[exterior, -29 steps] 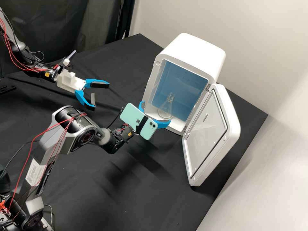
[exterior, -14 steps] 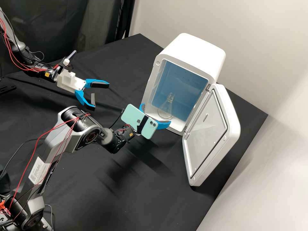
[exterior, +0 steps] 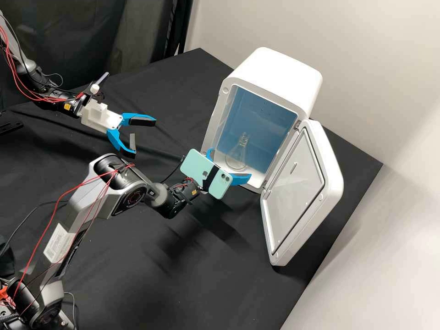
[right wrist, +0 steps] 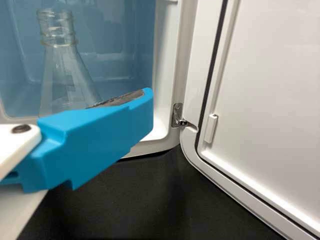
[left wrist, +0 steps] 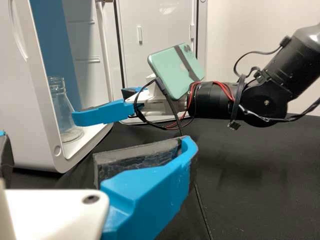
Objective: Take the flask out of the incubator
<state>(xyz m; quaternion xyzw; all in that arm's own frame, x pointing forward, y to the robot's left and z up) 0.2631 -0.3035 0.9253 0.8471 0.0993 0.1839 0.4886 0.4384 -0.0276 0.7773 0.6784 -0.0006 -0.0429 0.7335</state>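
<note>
The white incubator stands at the bench's right with its door swung wide open. A clear glass flask stands upright on the blue chamber's floor, near the front; it is also in the right wrist view and the left wrist view. My right gripper, which carries a mint-green phone, is open at the lower edge of the opening, its fingers spread either side of the flask's base. One blue finger lies just before the flask. My left gripper hangs open over the bench, well left of the incubator.
The open door's inner panel stands close beside the right gripper, with the hinge just past the fingertip. The right arm's grey elbow hovers over the black bench. The bench edge drops off just behind the door.
The right arm has moved only slightly toward the incubator, keeping its open fingers at the opening around the flask. The left arm has stayed where it was.
</note>
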